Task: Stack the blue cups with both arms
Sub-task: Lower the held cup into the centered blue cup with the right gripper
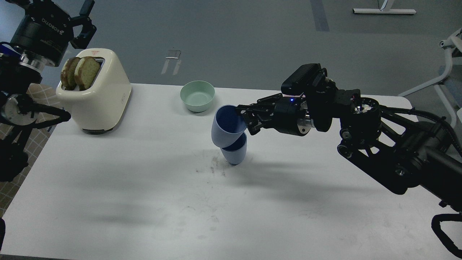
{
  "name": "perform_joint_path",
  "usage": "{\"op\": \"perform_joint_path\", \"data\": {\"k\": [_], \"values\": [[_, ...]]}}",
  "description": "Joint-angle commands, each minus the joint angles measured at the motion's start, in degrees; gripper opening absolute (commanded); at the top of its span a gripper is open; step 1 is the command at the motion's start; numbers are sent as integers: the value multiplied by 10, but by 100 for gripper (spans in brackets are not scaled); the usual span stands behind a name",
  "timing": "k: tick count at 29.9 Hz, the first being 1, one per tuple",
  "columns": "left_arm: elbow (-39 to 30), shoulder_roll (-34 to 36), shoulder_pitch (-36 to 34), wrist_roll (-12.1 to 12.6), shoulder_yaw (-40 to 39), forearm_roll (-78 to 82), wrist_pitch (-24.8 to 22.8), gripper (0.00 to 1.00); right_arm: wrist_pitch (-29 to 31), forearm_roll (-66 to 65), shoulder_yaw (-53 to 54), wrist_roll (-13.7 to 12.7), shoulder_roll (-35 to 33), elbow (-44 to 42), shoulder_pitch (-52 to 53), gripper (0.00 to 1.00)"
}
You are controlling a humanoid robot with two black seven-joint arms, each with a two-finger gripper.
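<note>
White counter [108, 187]: carries toaster [99, 95], green bowl [197, 95], both blue cups. Right end effector [242, 115] grasps the rim of the upper cup [226, 126], tilted, its base still above the lower cup [234, 151], which stands upright mid-counter. Judgement: stacking nearly done; seating, levelling and letting go remain. Left end effector [83, 27] raised beyond the toaster, fingers spread, holding nothing.
</note>
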Motion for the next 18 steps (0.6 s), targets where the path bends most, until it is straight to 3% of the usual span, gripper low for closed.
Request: {"op": "perform_joint_path", "data": {"k": [1, 18], "values": [[0, 0, 0, 0, 0, 0, 0, 98, 0, 0, 0, -1, -2, 2, 0, 0], [0, -1, 0, -1, 1, 1, 0, 98, 0, -1, 3, -3, -27, 4, -11, 0]]}}
